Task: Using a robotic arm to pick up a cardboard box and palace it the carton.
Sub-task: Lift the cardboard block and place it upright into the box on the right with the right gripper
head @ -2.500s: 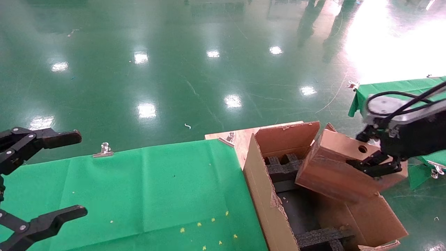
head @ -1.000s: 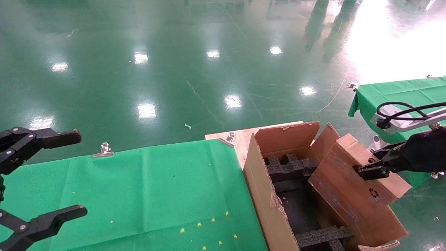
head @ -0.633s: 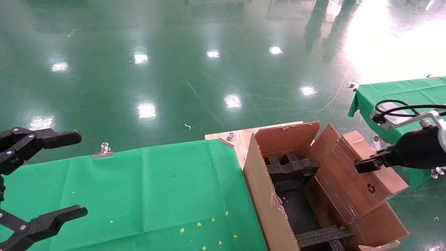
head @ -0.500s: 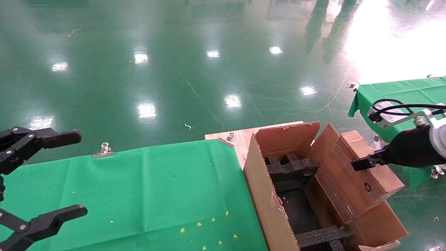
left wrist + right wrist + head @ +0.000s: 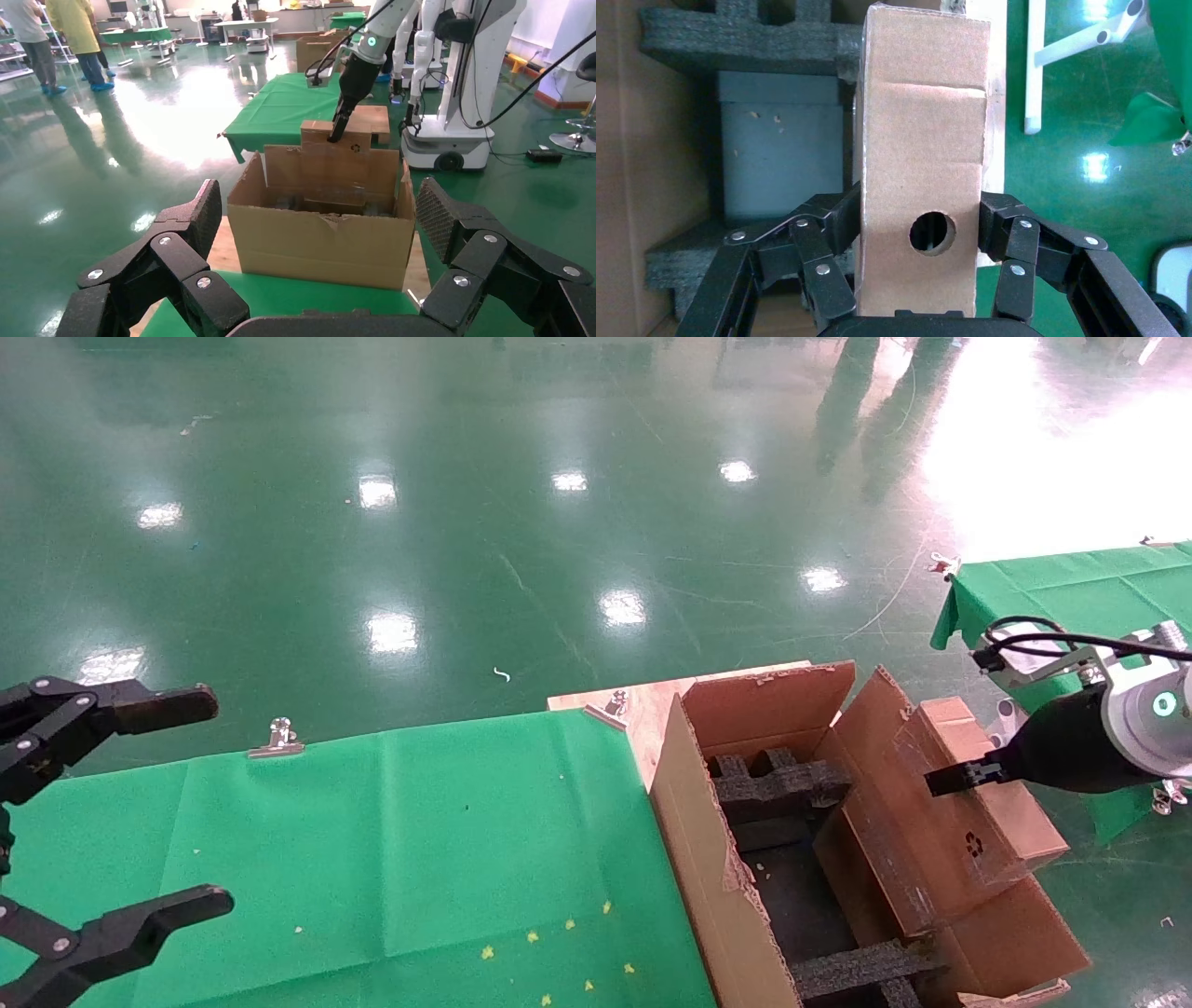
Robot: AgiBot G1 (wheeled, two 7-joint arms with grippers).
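Note:
The cardboard box (image 5: 941, 822), plain brown with a black recycling mark, leans tilted with its lower end inside the carton (image 5: 712, 868), against the carton's right flap. My right gripper (image 5: 950, 775), on the white arm with the black wrist, is shut on the box's upper end. In the right wrist view its fingers (image 5: 842, 214) press both broad sides of the box (image 5: 923, 126), beside a round hole. Black foam blocks (image 5: 778, 784) lie in the carton. My left gripper (image 5: 222, 800) is open and empty at the far left. The left wrist view shows it (image 5: 318, 210) facing the carton (image 5: 323, 239).
A green cloth table (image 5: 372, 850) with metal clips (image 5: 277, 736) lies left of the carton. A wooden board (image 5: 643, 710) shows behind it. A second green table (image 5: 1071, 579) stands at the far right. Glossy green floor is all around.
The right gripper has brought the box down from above the carton and tipped it in. In the last second the wrist shifted slightly left toward the carton.

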